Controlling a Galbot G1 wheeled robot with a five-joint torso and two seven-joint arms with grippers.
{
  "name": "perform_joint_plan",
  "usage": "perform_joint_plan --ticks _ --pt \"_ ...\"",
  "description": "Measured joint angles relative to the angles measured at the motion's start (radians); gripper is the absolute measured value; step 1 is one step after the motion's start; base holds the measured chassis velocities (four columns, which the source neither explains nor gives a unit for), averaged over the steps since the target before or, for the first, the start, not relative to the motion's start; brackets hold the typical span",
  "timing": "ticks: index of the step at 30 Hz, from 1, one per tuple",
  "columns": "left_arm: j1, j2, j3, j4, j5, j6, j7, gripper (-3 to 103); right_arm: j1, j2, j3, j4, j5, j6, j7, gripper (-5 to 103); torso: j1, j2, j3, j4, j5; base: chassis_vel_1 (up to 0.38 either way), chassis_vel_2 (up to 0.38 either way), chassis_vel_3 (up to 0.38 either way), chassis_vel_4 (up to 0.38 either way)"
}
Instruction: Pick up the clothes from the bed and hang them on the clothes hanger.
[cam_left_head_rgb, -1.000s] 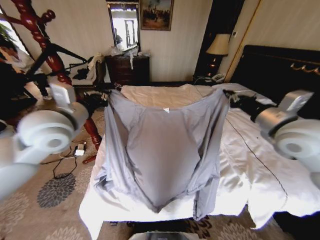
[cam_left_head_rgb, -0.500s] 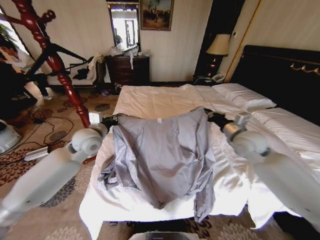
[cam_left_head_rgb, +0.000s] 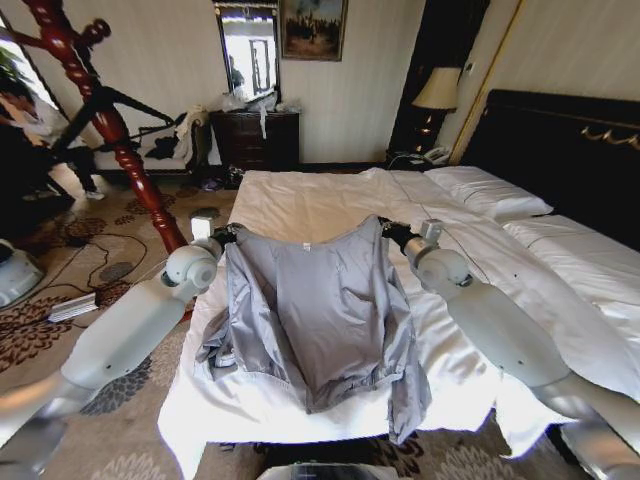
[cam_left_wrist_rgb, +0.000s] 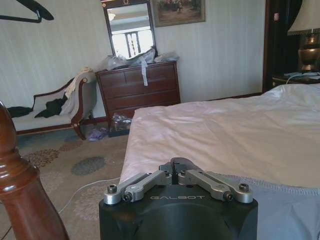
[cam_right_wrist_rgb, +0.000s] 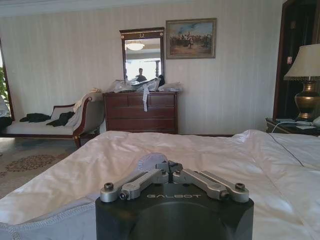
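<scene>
White sheets cover the wide bed, which reaches from the near edge of the head view back toward pillows and a tall black headboard on the robot's right. The blue-grey garment lies spread over the near part of the bed, its upper edge held up at both shoulder corners and its lower part draped on the sheet down toward the bed's near edge, one sleeve bunched at the bed's left side. The left gripper pinches the garment's left corner and the right gripper pinches its right corner, both sets of jaws pressed together on the fabric; in the left wrist view the left gripper sits at the cloth's hemmed edge, and in the right wrist view the right gripper has a fold of the fabric between its closed fingers. Beside the bed on the robot's left stands a red-brown turned wooden post on a patterned carpet with cables lying on it. A thin black hanger shows high up in the left wrist view. Against the striped back wall stand a dark wooden dresser under a mirror, a framed painting, a sofa with clothing on it, and a lamp on a nightstand.
</scene>
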Motion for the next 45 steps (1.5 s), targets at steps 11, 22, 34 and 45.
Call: perform_joint_plan --ticks 11,22,34,45 --pt "0.026 0.006 0.003 0.007 -0.004 0.047 0.003 14 -0.022 0.006 -0.007 -0.001 -0.019 0.003 -0.009 0 0.0 0.0 0.0 0.0 -0.0001 0.0 0.0 0.0 0.0" --pt "0.073 0.038 -0.036 -0.009 -0.007 0.08 0.007 52 -0.031 0.024 -0.013 0.006 -0.024 0.003 -0.011 0 0.0 0.0 0.0 0.0001 -0.0001 0.0 0.0 0.0 0.0" --pt "0.176 0.185 -0.18 -0.239 -0.056 -0.011 0.025 94 -0.045 0.016 -0.003 0.059 -0.023 0.001 -0.003 0 0.0 0.0 0.0 0.0003 -0.0001 0.0 0.0 0.0 0.0" --pt "0.114 0.357 -0.344 -0.336 -0.236 0.013 -0.016 100 -0.08 -0.026 0.038 0.128 -0.011 -0.005 0.015 0 0.0 0.0 0.0 0.0 -0.0001 0.0 0.0 0.0 0.0"
